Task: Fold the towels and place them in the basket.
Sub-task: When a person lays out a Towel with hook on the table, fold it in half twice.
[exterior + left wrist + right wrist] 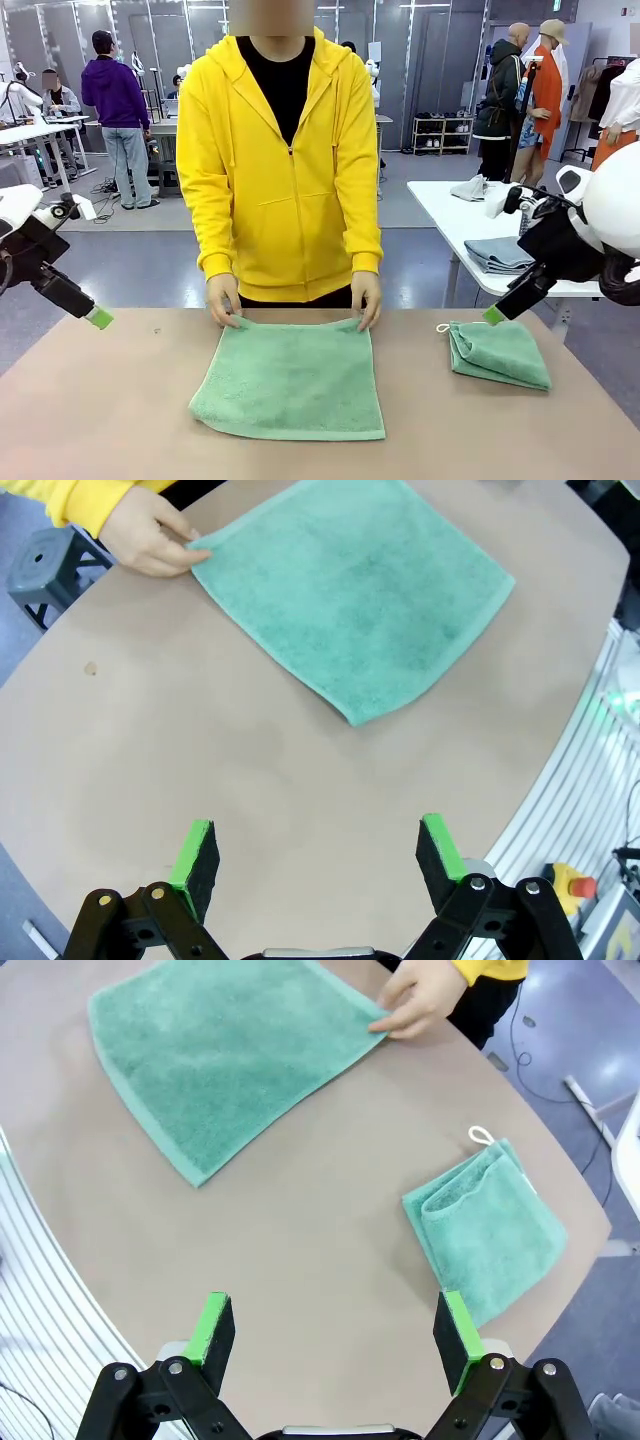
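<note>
A mint-green towel (290,378) lies flat in the middle of the table; the person's hands (224,300) pinch its two far corners. It also shows spread out in the left wrist view (355,585) and the right wrist view (215,1050). A second towel (498,353), folded small with a white cord loop, rests at the table's right (488,1230). My left gripper (318,860) hovers open above bare table near the left edge (98,318). My right gripper (335,1335) hangs open above the table just left of the folded towel (494,315). The basket is out of view.
A person in a yellow hoodie (280,160) stands at the far edge of the brown table (120,400). Behind on the right, a white table (450,215) carries grey cloths (497,253). Bare tabletop lies left and front of the flat towel.
</note>
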`<state>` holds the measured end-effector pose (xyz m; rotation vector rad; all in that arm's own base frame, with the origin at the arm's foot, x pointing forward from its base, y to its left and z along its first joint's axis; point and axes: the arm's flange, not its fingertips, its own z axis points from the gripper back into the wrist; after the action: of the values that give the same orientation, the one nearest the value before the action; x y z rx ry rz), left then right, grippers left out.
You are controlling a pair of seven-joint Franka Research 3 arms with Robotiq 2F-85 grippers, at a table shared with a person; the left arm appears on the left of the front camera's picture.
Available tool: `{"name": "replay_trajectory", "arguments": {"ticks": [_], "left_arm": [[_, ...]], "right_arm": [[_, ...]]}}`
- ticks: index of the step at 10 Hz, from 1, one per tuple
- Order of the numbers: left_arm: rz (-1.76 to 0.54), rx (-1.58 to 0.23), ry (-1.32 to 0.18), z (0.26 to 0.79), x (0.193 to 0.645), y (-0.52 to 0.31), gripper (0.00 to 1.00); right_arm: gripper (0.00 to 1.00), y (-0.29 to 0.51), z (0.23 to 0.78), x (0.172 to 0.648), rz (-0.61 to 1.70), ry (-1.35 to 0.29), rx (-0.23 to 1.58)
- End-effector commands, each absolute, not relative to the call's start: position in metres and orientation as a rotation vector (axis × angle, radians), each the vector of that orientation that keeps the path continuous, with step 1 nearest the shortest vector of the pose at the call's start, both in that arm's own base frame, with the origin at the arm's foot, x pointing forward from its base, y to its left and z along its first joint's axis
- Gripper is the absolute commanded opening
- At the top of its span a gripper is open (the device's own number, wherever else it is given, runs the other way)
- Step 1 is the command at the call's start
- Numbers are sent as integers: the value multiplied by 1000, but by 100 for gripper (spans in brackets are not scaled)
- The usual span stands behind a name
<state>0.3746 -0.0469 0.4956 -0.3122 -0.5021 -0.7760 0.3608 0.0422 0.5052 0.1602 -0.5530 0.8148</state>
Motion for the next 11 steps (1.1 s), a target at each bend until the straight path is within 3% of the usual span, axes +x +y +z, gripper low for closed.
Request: {"name": "replay_trajectory", "arguments": {"ticks": [1, 2, 11], "left_arm": [[-790, -340, -552, 491, 375, -49, 100], [-776, -312, -502, 496, 375, -47, 100], [-776, -312, -502, 496, 375, -47, 100]], "right_arm": [[100, 39, 475, 337, 812, -561, 166], [100, 42, 505, 361, 815, -553, 160], [100, 42, 505, 361, 815, -553, 160]]}}
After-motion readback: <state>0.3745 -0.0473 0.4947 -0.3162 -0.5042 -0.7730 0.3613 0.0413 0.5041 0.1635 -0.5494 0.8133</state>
